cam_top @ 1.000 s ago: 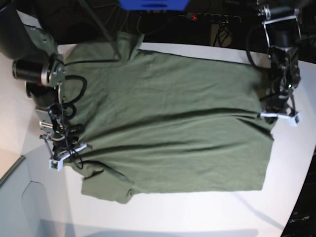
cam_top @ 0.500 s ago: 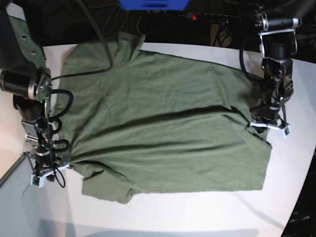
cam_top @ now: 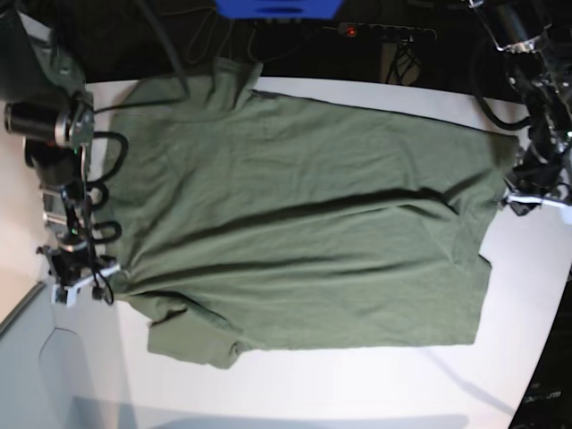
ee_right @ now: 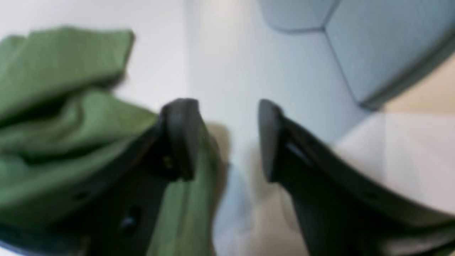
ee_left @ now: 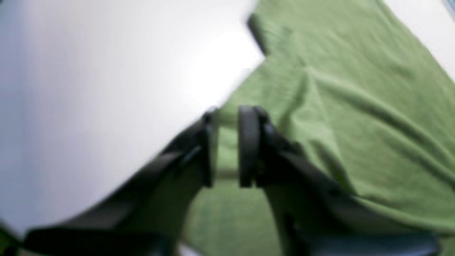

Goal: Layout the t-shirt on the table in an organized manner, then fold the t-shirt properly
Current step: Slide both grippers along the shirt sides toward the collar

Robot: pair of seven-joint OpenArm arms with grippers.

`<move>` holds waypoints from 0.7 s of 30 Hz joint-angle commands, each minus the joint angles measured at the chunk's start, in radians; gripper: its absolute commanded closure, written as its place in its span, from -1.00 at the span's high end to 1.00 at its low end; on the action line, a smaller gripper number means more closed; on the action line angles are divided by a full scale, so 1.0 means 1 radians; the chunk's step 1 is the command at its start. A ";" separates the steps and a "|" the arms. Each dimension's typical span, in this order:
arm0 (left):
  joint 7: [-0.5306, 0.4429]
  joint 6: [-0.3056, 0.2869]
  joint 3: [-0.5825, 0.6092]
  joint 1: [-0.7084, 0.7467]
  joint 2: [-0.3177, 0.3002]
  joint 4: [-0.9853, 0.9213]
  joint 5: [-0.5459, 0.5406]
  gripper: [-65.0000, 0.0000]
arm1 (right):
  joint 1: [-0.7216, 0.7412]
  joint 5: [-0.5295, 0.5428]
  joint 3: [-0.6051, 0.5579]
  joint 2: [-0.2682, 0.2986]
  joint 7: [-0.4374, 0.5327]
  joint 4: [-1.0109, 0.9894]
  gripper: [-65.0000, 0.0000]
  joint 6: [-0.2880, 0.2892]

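The olive-green t-shirt lies spread on the white table, with a few long creases across it. My left gripper is at the shirt's right edge. In the left wrist view it is nearly closed and empty, with the shirt below the fingers. My right gripper is at the shirt's left edge. In the right wrist view it is open, with bare table in the gap and shirt cloth beside its left finger. The collar is not clearly shown.
A power strip with a red light and cables lie behind the table's far edge. A blue object sits at the top. The table's curved edge runs down the right. A grey panel adjoins the front left.
My left gripper moved right and drew the shirt's right edge outward. My right gripper moved left off the shirt, dipped toward the front, then came back a little.
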 commanded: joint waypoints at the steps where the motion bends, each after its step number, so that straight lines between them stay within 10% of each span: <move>1: 0.030 -0.003 -0.034 0.007 -0.012 0.029 -0.005 -0.40 | -0.005 0.007 0.003 0.011 0.034 0.065 0.00 -0.005; 7: 0.114 -0.003 -0.122 0.045 -0.015 0.027 -0.004 0.36 | -0.243 0.007 0.064 -0.058 -0.040 0.431 0.15 -0.005; 21: 0.025 -0.005 0.021 0.073 -0.062 -0.164 -0.002 0.37 | -0.646 0.007 0.156 -0.274 -0.365 1.113 0.15 0.000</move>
